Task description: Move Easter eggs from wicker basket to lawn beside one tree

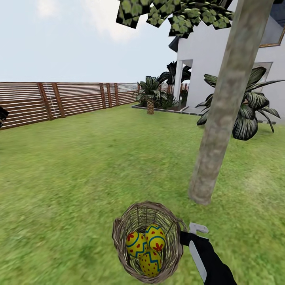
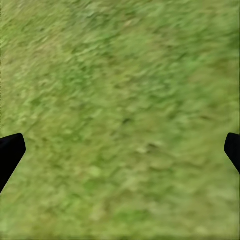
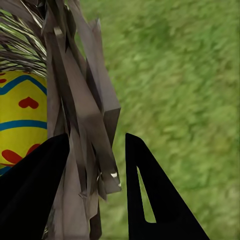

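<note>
Gripping the wicker basket rim with the right gripper, three Easter eggs inside; keeping it level nearing the tree; left gripper spread wide.

Brightness: everything I see is evenly bright, flat daylight under a pale, hazy sky.
Shadows: almost none; the tree casts no clear shadow on the lawn.
Glare: none, though the white house wall looks washed out.
Blur: grass under my left fingers is smeared and soft.
Focus: the wicker basket rim between my right fingers looks stretched and coarse; the egg pattern stays crisp.
Edges: leaves overhead render blocky.
</note>
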### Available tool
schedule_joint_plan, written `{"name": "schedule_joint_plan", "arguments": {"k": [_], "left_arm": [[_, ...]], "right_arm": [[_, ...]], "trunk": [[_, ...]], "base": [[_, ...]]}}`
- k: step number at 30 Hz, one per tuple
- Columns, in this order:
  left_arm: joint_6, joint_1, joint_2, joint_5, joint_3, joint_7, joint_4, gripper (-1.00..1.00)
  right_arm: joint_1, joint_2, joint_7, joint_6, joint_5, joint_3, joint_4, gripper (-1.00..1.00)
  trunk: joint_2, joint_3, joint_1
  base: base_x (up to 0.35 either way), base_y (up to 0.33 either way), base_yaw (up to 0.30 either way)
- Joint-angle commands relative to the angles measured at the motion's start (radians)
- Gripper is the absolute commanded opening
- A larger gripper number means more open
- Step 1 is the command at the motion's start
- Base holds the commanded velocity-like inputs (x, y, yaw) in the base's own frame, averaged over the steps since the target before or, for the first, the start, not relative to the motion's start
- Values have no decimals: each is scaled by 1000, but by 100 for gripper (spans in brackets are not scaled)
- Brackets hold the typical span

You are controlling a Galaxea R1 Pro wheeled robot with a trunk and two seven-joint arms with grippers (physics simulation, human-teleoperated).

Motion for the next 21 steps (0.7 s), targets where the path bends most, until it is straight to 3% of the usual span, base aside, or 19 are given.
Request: {"name": "schedule_joint_plan", "arguments": {"k": [1, 6, 8, 10, 12, 13, 14, 15, 16, 17, 18, 19, 20, 21], "left_arm": [[-3, -1, 0, 3, -5, 5, 1, 100], [-25, 0, 2, 7, -4, 5, -10, 100], [-49, 1, 18, 12, -3, 0, -27, 100], [-59, 3, 44, 43, -2, -18, -65, 100], [-59, 64, 53, 108, -1, -71, -175, 100], [-51, 135, 51, 147, -1, -101, -303, 100], [-34, 186, 49, 164, 0, -113, -411, 100], [8, 237, 48, 175, 1, -120, -528, 100], [109, 300, 47, 185, 10, -125, -697, 100], [215, 336, 46, 189, 47, -130, -843, 100], [287, 347, 46, 190, 79, -132, -934, 100], [424, 355, 46, 191, 112, -133, -1057, 100], [530, 358, 47, 193, 125, -135, -1130, 100], [679, 353, 50, 193, 137, -135, -1229, 100]], "right_arm": [[-1, 1, -6, 2, -15, -1, -2, -100], [-1, 1, -6, 2, -15, -1, -2, -100], [-1, 1, -6, 2, -15, -1, -2, -100], [-1, 1, -6, 2, -15, -1, -2, -100], [-1, 1, -6, 2, -15, -1, -2, -100], [-1, 1, -6, 1, -15, -1, -2, -100], [-1, 1, -6, 2, -15, -1, -2, -100], [-1, 1, -6, 2, -15, 0, -2, -100], [-1, 2, -6, 2, -15, 0, -2, -100], [-1, 2, -6, 2, -15, 0, -2, -100], [-1, 2, -6, 2, -15, 1, -2, -100], [-1, 2, -6, 2, -15, 1, -2, -100], [-1, 2, -6, 2, -15, 1, -2, -100], [-1, 2, -6, 2, -15, 1, -2, -100]], "trunk": [[-8, -4, 4], [-43, -20, 23], [-57, -26, 31], [-71, -32, 38], [-85, -39, 46], [-92, -42, 50], [-99, -45, 54], [-106, -48, 58], [-113, -51, 61], [-120, -54, 65], [-127, -58, 69], [-134, -61, 73], [-141, -64, 77], [-148, -67, 81]], "base": [[0, 0, 0], [0, 0, 0], [0, 0, 0], [0, 0, 0], [0, 0, 0], [0, 0, 0], [0, 0, 0], [0, 0, 0], [0, 0, 0], [0, 0, 0], [0, 0, 0], [0, 0, 0], [0, 0, 0], [0, 0, 0]]}}
